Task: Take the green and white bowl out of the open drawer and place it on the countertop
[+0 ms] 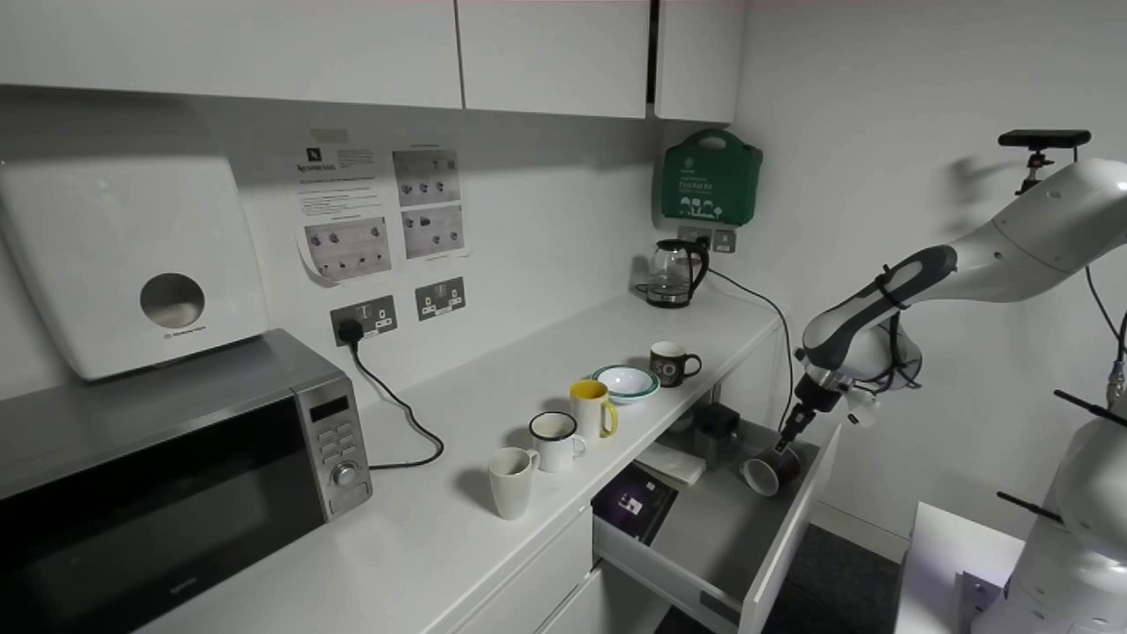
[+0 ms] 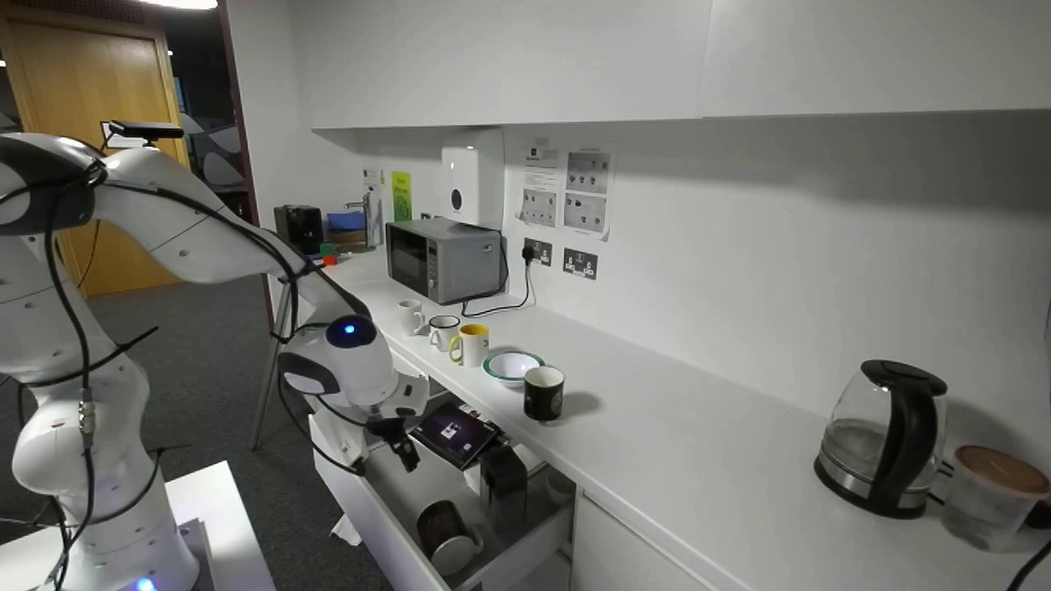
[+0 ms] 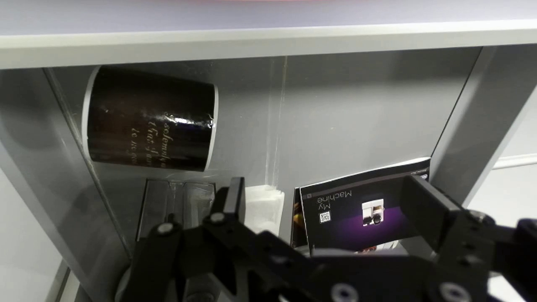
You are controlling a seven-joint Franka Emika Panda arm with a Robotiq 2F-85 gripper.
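Bowl [image 1: 626, 384] sits upright on the counter [image 1: 493, 396], between the yellow-lined mug [image 1: 586, 416] and the black mug [image 1: 667, 366], clear of the drawer [image 1: 715, 533], so the task looks done, with nothing evident left. The tool [image 3: 327, 186], spread wide and holding nothing, hangs over the drawer. The bowl is round and shallow, shiny white with a green rim, perhaps enamel; the counter is smooth white, the drawer flat grey.

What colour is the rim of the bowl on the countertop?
Green, around a white inside; the bowl shows it best in an exterior view.
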